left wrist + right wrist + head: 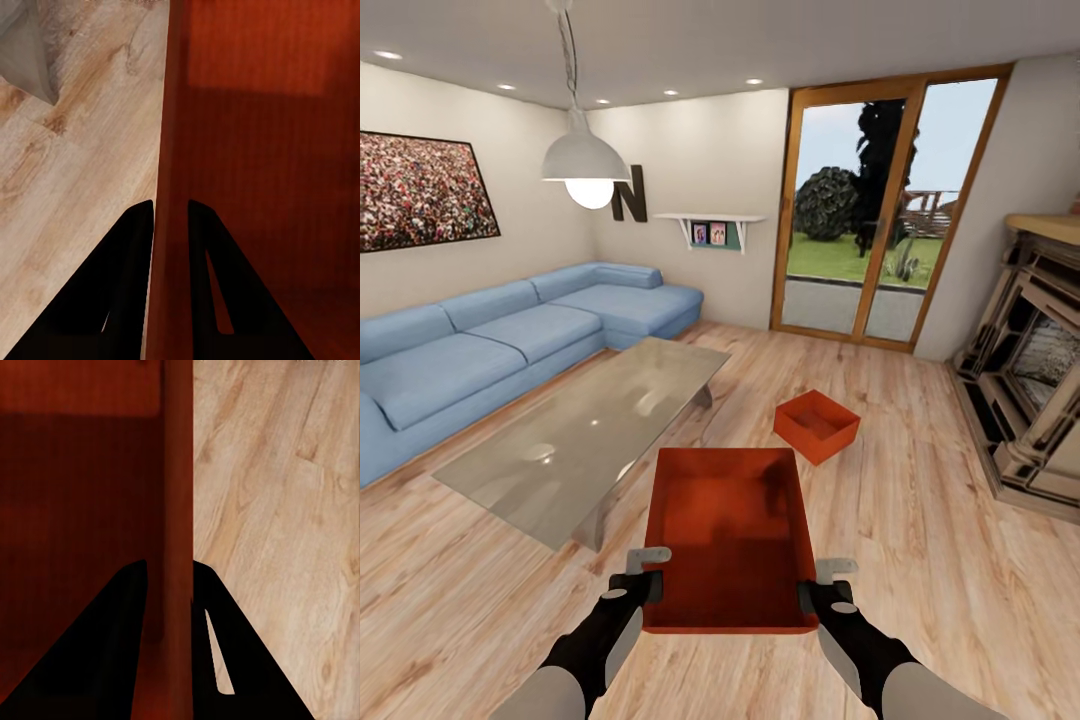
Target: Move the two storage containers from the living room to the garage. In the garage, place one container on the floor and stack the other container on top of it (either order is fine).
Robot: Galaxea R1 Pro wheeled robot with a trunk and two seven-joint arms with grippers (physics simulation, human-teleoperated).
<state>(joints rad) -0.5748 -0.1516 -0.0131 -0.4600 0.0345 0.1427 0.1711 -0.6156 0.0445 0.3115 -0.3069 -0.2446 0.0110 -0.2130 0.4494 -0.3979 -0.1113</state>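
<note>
The room's wood floor (920, 560) fills the lower frame of the head view, with one blue sofa (490, 350) at the left and one glass table (590, 430) at centre left. One glass door (880, 210) stands at the upper right, one fireplace (1030, 390) at the right edge and one lamp (584, 160) hangs at the upper left.

There are two bins. The near bin (728, 540) is at lower centre, held above the floor between two grippers. The left gripper (645, 575) is clamped on its left wall, one finger inside and one outside, as the left wrist view shows (171, 217). The right gripper (822, 585) pinches the right wall likewise (171, 577). The second bin (816, 426) sits on the floor just right of centre, apart from the first.
</note>
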